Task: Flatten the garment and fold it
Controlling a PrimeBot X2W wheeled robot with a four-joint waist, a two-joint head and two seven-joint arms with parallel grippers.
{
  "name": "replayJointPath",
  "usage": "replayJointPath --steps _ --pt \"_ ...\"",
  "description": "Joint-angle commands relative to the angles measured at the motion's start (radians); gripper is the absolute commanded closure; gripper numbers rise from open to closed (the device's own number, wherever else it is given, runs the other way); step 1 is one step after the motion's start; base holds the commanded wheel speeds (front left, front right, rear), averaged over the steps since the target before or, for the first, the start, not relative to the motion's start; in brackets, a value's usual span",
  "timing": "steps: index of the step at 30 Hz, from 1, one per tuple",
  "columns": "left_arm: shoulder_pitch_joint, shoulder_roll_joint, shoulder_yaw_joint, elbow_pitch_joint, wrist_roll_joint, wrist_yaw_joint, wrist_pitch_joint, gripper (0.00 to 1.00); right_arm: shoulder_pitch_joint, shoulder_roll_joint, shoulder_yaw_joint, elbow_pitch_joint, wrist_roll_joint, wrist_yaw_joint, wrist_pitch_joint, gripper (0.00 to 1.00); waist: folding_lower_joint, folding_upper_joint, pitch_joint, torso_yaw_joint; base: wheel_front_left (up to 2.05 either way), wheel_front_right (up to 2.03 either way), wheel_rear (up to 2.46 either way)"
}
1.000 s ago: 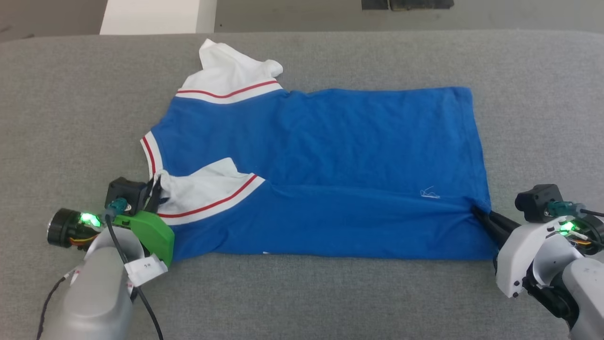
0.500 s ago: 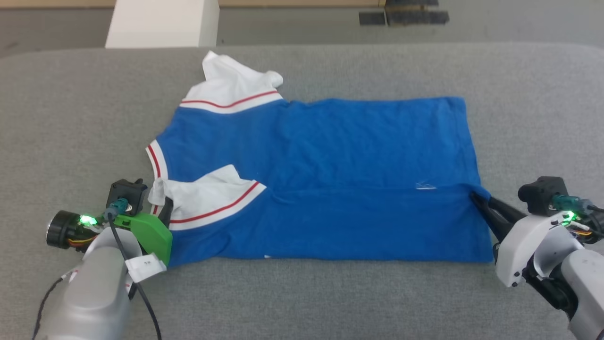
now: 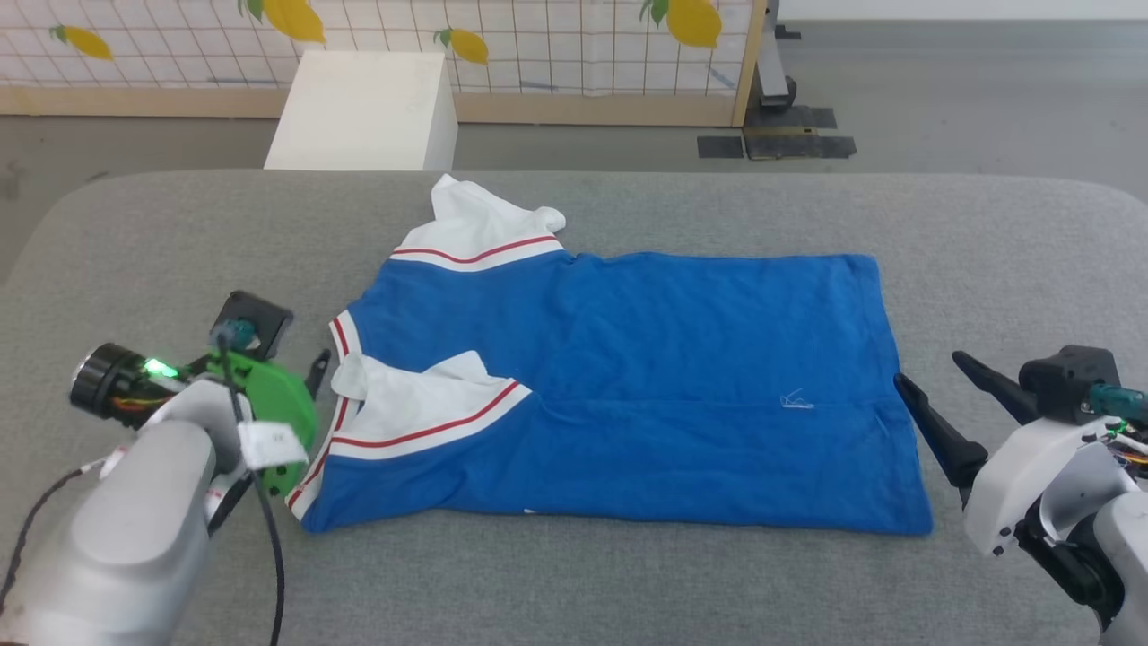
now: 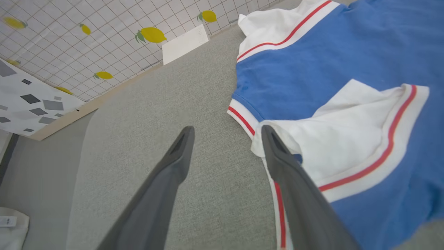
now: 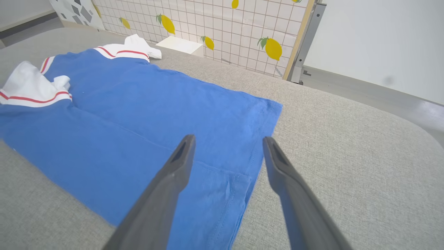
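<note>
The garment (image 3: 646,359), bright blue with white sleeves and red-striped trim, lies flat on the grey table, its near long edge folded over toward the middle. One white sleeve (image 3: 421,408) rests on the blue at the left, and the other sleeve (image 3: 480,229) sticks out at the far left corner. My left gripper (image 4: 225,130) is open beside the collar end, its right finger (image 4: 291,180) over the sleeve's edge, holding nothing. My right gripper (image 3: 928,370) is open just off the hem (image 5: 263,139), also holding nothing.
The grey padded table (image 3: 628,583) has rounded far corners and bare cloth on all sides of the shirt. Beyond its far edge stand a white box (image 3: 363,108) and a tiled partition with lemon prints (image 3: 556,36) on a grey floor.
Both grippers have opened and let go: the left of the near sleeve, the right of the hem corner. Both have risen. The head camera has tilted up, showing more of the room.
</note>
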Motion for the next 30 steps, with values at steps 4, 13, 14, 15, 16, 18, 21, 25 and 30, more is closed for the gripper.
replayJointPath --steps 4,13,14,15,16,18,21,25,30 --pt "-0.063 0.110 -0.135 -0.159 -0.214 -0.002 0.248 0.00 0.027 0.011 -0.021 -0.023 -0.019 -0.002 0.015 0.00 0.0000 0.0000 -0.009 0.013 0.00 0.00 0.00" --pt "-0.124 0.221 -0.242 -0.285 -0.561 -0.002 0.645 0.00 0.015 0.024 -0.012 -0.048 -0.030 -0.002 0.051 0.00 0.0000 0.0000 0.007 -0.014 0.00 0.00 0.00" --pt "-0.125 0.227 -0.257 -0.288 -0.583 -0.002 0.678 0.00 0.012 0.025 -0.008 -0.049 -0.029 -0.002 0.054 0.00 0.0000 0.0000 0.010 -0.020 0.00 0.00 0.00" --pt "-0.124 0.231 -0.272 -0.291 -0.603 -0.002 0.708 0.00 0.008 0.024 -0.005 -0.050 -0.028 -0.002 0.055 0.00 0.0000 0.0000 0.015 -0.025 0.00 0.00 0.00" --pt "-0.122 0.233 -0.279 -0.288 -0.618 -0.002 0.725 0.00 0.004 0.025 -0.003 -0.050 -0.027 -0.002 0.056 0.00 0.0000 0.0000 0.019 -0.030 0.00 0.00 0.00" --pt "-0.113 0.230 -0.293 -0.277 -0.650 -0.002 0.759 0.00 -0.002 0.024 0.000 -0.049 -0.026 -0.002 0.056 0.00 0.0000 0.0000 0.029 -0.039 0.00 0.00 0.00" --pt "-0.104 0.226 -0.313 -0.252 -0.666 -0.002 0.781 0.00 -0.010 0.022 0.003 -0.049 -0.025 -0.002 0.056 0.00 0.0000 0.0000 0.049 -0.050 0.00 0.00 0.00" --pt "-0.091 0.219 -0.342 -0.198 -0.663 -0.002 0.796 0.00 -0.032 0.019 0.015 -0.049 -0.025 -0.002 0.054 0.00 0.0000 0.0000 0.076 -0.066 0.00 0.00 0.00" --pt "-0.077 0.205 -0.377 -0.149 -0.665 -0.002 0.800 0.00 -0.058 0.017 0.028 -0.046 -0.023 -0.002 0.051 0.00 0.0000 0.0000 0.099 -0.078 0.00 0.00 0.00"
